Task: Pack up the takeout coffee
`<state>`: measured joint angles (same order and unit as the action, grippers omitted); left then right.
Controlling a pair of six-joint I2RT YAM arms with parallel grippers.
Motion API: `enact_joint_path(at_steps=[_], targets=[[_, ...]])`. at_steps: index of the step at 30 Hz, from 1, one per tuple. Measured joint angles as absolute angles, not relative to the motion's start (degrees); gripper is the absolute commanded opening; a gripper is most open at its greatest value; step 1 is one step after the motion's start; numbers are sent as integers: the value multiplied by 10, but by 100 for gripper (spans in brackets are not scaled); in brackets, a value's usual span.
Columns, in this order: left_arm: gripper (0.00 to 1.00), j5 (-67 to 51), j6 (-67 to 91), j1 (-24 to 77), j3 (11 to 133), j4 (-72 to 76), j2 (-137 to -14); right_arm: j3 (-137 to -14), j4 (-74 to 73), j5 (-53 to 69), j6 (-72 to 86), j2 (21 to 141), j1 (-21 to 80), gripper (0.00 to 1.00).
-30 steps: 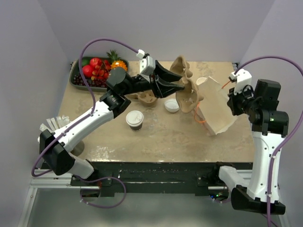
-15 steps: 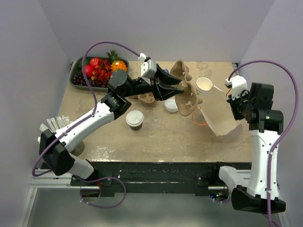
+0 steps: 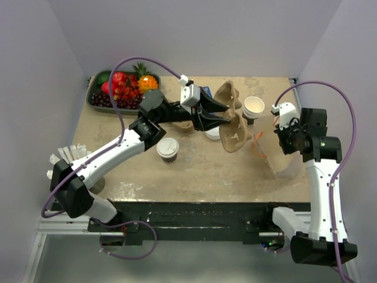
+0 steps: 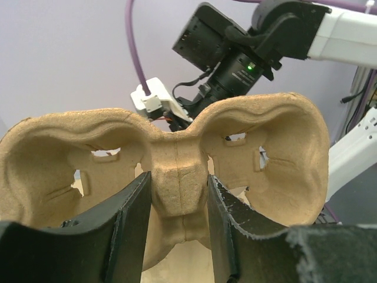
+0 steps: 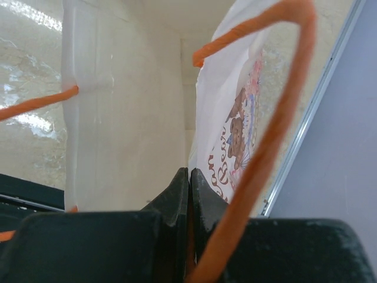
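Observation:
The takeout coffee (image 3: 168,148), a dark brown cup with a white lid, stands upright on the table just near my left forearm, untouched. My left gripper (image 3: 217,116) (image 4: 178,197) is shut on the centre ridge of the brown pulp cup carrier (image 3: 234,122) (image 4: 177,165), holding it on edge above the table's middle. At the right, my right gripper (image 3: 281,143) (image 5: 189,177) is shut on the top edge of a white printed paper bag (image 3: 288,170) (image 5: 126,124) with orange handles (image 5: 277,124). The bag's mouth faces the carrier.
A lidless cup (image 3: 254,107) stands behind the carrier. A loose white lid (image 3: 211,134) lies partly under it. A tray of fruit (image 3: 121,89) sits at the back left. Brown paper pieces (image 3: 184,126) lie under my left wrist.
My right arm has pulled the bag nearer and lower, uncovering the lidless cup. My left gripper has lowered the carrier slightly.

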<state>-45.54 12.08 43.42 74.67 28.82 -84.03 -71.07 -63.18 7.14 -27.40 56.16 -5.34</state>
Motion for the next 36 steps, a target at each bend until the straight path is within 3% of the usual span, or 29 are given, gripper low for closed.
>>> enact_joint_path(at_steps=[13,25,36], targets=[[0,-465,64,475,798,297,-908,-766,-644,117,-241,589,-53,0],[0,-368,61,583,824,356,-970,-771,-650,129,-205,590,-53,0],[0,-286,49,592,820,390,-999,-826,-663,125,-171,628,-55,0]])
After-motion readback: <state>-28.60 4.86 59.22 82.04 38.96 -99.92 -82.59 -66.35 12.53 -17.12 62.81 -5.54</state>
